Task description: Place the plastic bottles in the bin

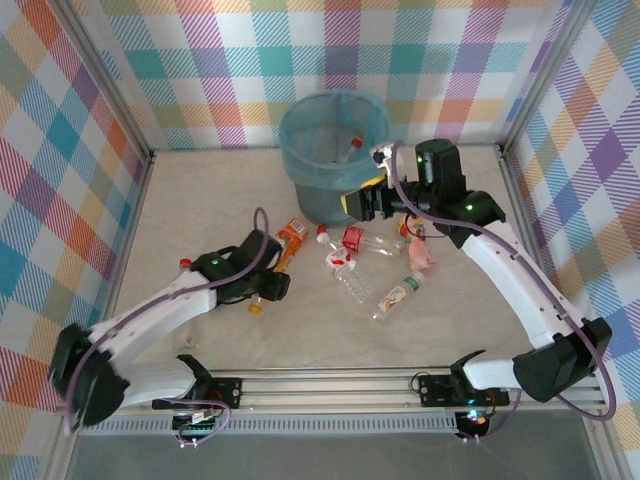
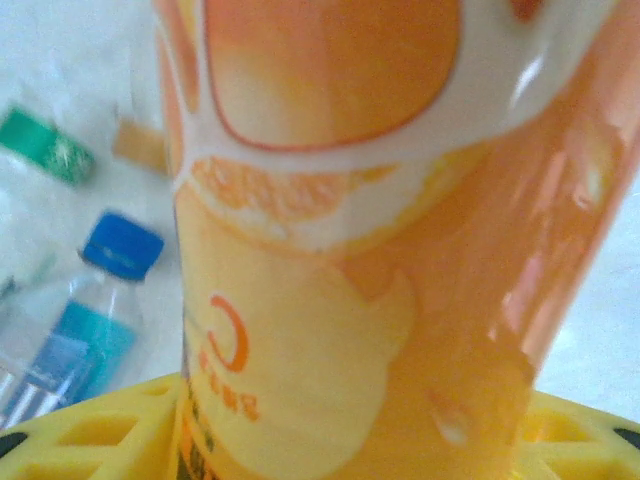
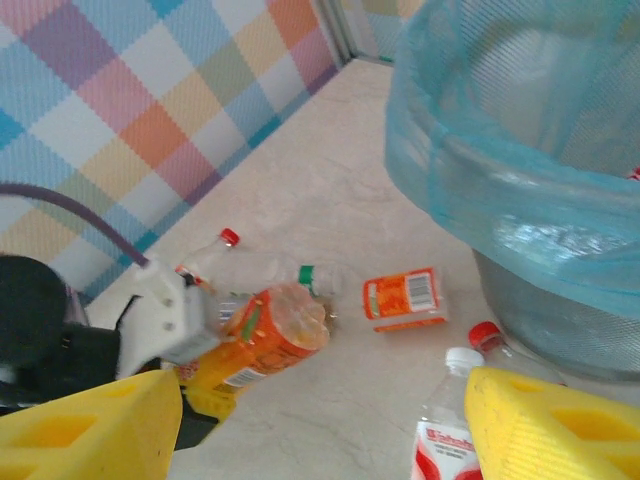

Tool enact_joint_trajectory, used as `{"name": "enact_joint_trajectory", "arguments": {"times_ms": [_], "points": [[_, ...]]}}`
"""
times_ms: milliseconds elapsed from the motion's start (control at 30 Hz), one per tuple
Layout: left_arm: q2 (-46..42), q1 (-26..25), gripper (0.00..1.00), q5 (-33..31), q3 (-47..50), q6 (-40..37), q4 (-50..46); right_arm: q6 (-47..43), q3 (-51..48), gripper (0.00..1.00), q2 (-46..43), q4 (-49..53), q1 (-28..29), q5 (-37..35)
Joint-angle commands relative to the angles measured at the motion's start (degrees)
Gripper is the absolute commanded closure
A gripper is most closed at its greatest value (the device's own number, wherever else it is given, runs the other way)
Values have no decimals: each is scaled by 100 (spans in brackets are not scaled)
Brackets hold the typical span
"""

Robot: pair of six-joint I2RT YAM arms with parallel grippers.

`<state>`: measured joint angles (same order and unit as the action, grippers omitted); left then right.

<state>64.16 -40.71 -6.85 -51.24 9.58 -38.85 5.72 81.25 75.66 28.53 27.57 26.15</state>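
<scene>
An orange-filled plastic bottle [image 2: 400, 250] lies between the yellow fingers of my left gripper [image 2: 330, 445], which is shut on it. From above, that bottle [image 1: 290, 243] sits left of centre with the left gripper [image 1: 272, 283] across it. The bin [image 1: 333, 150], grey with a light-blue bag, stands at the back and holds a red-capped bottle [image 1: 353, 145]. My right gripper [image 1: 362, 205] hangs open beside the bin's front wall, nothing between its fingers. Under it lie a red-labelled bottle [image 3: 448, 440] and a red-capped one [image 3: 487, 337].
Several more bottles lie in front of the bin: a clear one [image 1: 346, 281], a green-labelled one [image 1: 397, 295] and a pink one [image 1: 420, 256]. A blue-capped bottle [image 2: 105, 300] lies beside the left gripper. A small orange carton [image 3: 403, 298] rests on the table. Plaid walls enclose the table.
</scene>
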Motion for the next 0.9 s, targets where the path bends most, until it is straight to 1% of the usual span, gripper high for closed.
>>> {"name": "enact_joint_trajectory", "arguments": {"times_ms": [0,67,167,267,367,433,500,567,700,800,867], "points": [[-840,-135,43,632,12,-457,578,204,-80,25,-165,-657,26,976],[-1335,-157,43,1024,158,-501,1008,324,-140,25,-135,-959,124,1406],[-1780,-164,43,1484,221,-510,1409,253,-75,22,-40,-1085,429,1670],[-1991,-172,43,1808,159,-541,1561,143,50,17,92,-1121,726,1924],[-2078,-174,43,2044,76,-610,1591,64,133,13,215,-1149,1007,1982],[-2093,-179,43,2168,34,-657,1558,-50,215,11,297,-1110,1186,1970],[-2089,-179,43,2285,-7,-693,1538,-135,291,8,389,-1039,1338,1774],[-2100,-179,44,2389,-2,-700,1564,-184,392,7,496,-959,1433,1657],[-2152,-184,44,2447,34,-685,1635,-194,498,6,646,-969,1556,1662],[-2210,-191,44,2440,42,-696,1615,-198,549,8,712,-995,1619,1678],[-2258,-190,43,2402,59,-721,1600,-226,590,13,747,-966,1646,1700]]}}
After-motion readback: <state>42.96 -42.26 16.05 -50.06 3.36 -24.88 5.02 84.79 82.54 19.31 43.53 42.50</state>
